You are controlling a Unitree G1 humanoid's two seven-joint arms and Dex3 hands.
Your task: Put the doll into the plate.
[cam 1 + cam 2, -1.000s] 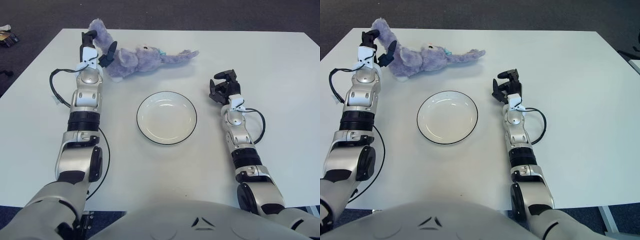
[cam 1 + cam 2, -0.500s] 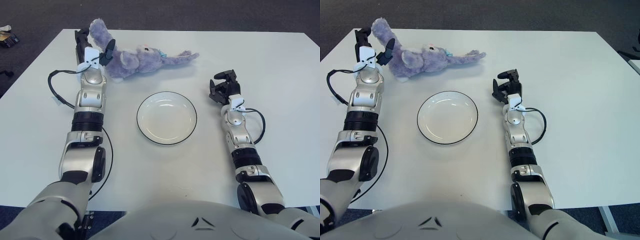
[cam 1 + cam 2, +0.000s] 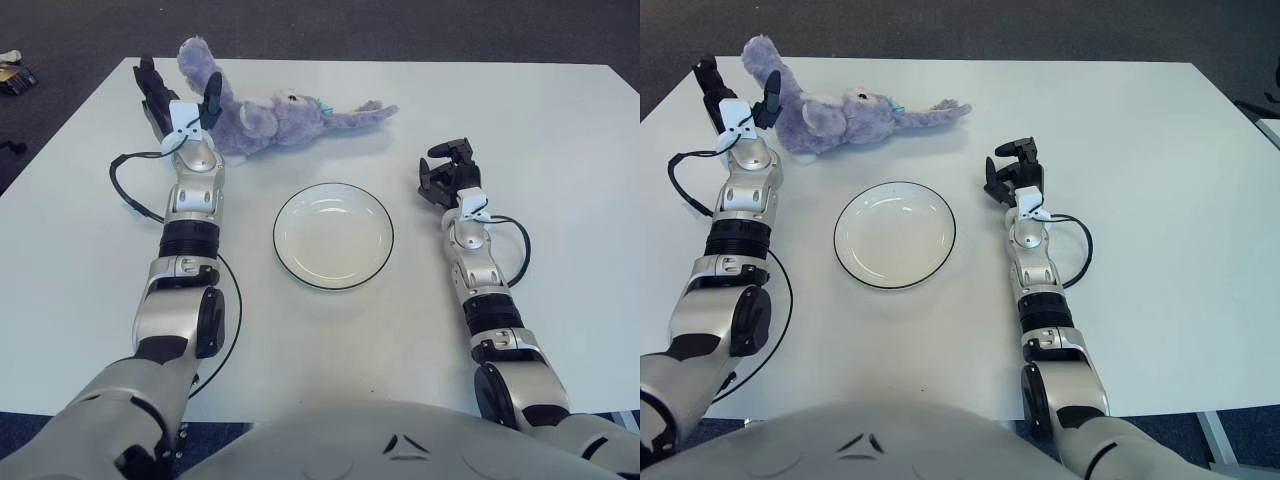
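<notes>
Left hand (image 3: 176,95) sits at the far left of the table (image 3: 560,140), its fingers spread apart: one dark finger points out toward 11 o'clock and another stands up at the 1 o'clock side, against the nearest limb of the doll (image 3: 275,118). The fingers are not closed around anything; whether the inner finger actually touches the plush cannot be told.

At 3 o'clock from this hand lies the doll, a purple plush animal stretched on its side across the far part of the table, one limb raised beside the hand, a long tail or limb trailing away to the right, and a small teal tag near its head. It rests on the bare table, well outside the plate (image 3: 333,236).

At 5 o'clock from the doll is the plate, white with a dark rim, round, upright and holding nothing.

At 3 o'clock from the plate, the right hand (image 3: 447,176) shows with its dark fingers loosely curled, gripping nothing, apart from both plate and doll.
</notes>
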